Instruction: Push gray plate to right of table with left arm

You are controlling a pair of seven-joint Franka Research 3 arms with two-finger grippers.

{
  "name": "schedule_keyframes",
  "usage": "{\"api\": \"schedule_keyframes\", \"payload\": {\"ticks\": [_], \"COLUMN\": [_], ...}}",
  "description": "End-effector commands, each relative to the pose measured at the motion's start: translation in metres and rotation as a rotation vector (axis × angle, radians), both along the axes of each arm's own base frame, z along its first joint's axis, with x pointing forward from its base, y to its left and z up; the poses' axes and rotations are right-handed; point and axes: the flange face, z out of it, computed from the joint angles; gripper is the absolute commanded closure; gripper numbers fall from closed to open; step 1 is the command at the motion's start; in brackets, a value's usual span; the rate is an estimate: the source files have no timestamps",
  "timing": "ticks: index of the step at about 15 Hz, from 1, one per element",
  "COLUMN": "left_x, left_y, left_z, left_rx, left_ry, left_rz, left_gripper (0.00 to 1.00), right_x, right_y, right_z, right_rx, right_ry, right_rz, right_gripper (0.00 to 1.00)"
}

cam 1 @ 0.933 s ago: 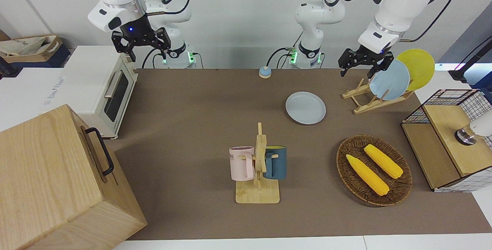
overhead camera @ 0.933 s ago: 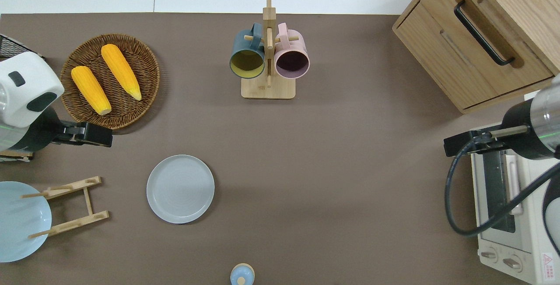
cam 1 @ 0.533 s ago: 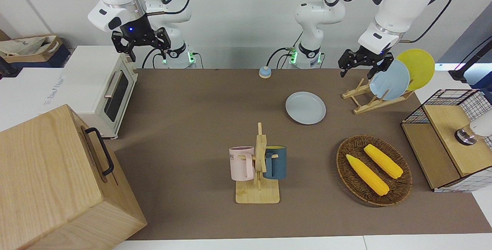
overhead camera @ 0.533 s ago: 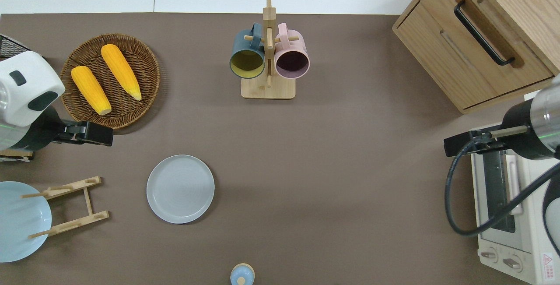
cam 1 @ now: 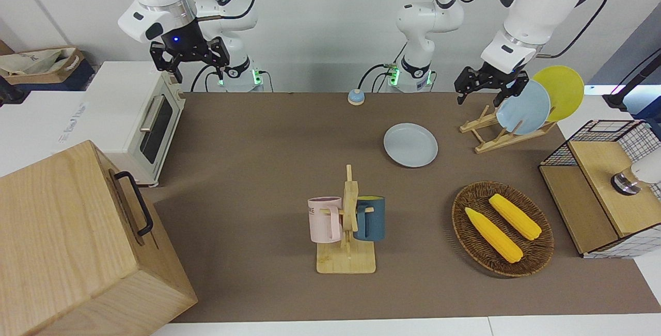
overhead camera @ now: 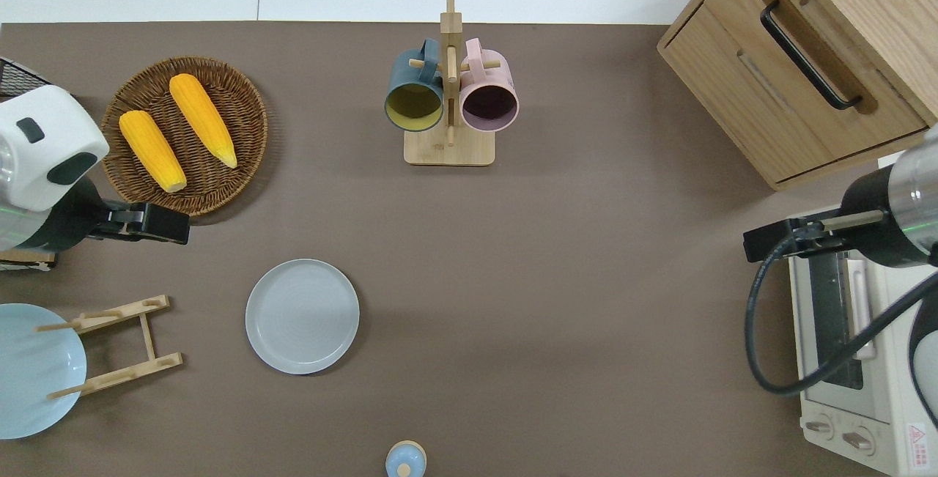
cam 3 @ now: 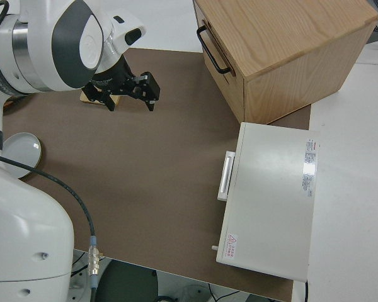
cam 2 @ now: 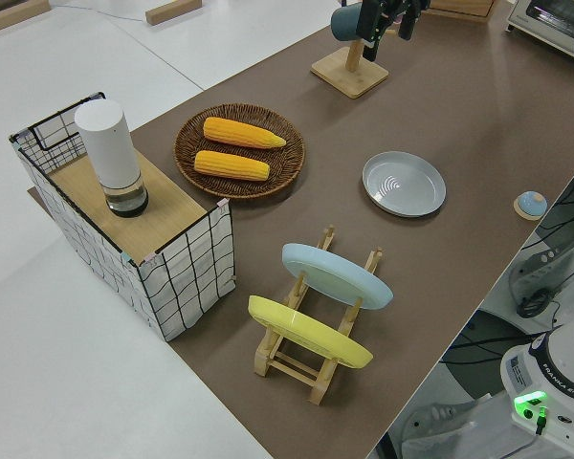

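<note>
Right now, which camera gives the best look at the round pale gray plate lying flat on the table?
The overhead view: the round pale gray plate shows as a full, unobstructed circle. The front and left side views show it whole but slanted into an oval; the right side view catches only part of it at the picture's edge.

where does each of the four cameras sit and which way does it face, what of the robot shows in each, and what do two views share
Front view: across the table, facing both arms; left gripper up by the plate rack.
Overhead view: straight down; both grippers enter at the edges.
Left side view: raised at the left arm's end, looking along the table; the left gripper shows.
Right side view: above the right arm, showing the right gripper and the toaster oven.
Front and overhead share the gray plate, untouched.
</note>
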Motion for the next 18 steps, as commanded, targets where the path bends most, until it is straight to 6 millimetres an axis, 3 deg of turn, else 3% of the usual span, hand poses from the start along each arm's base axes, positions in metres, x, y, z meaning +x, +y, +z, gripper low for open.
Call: {"api": "schedule_keyframes", "payload": {"ticks": [1, 5, 8, 12, 18], "left_x": [-0.002, -0.009, -0.026, -0.052, -0.073], "left_y": [0.004, 0.01, 0.008, 0.011, 0.014], "left_z": [-0.002, -0.015, -0.028, -0.066, -0.131], "left_rx": [0.0, 0.004, 0.011, 0.018, 0.023], "left_ry": [0.003, 0.029, 0.003, -0.033, -0.036], "left_rz": [0.018, 0.023, 0.025, 0.026, 0.034], "left_gripper": [0.01, 0.01, 0.01, 0.01, 0.01], "right_x": [-0.004, -0.004, -0.004, -0.004, -0.004], "right_y": [-0.002, -0.002, -0.002, -0.002, -0.002], "right_z": [0.003, 0.003, 0.003, 0.003, 0.003], "right_rx": [0.007, 0.007, 0.007, 0.007, 0.007], "right_ry": [0.004, 0.006, 0.004, 0.004, 0.004], "right_rz": [-0.003, -0.002, -0.002, -0.003, -0.002], "right_gripper": [0.017, 0.017, 0.017, 0.017, 0.017]}}
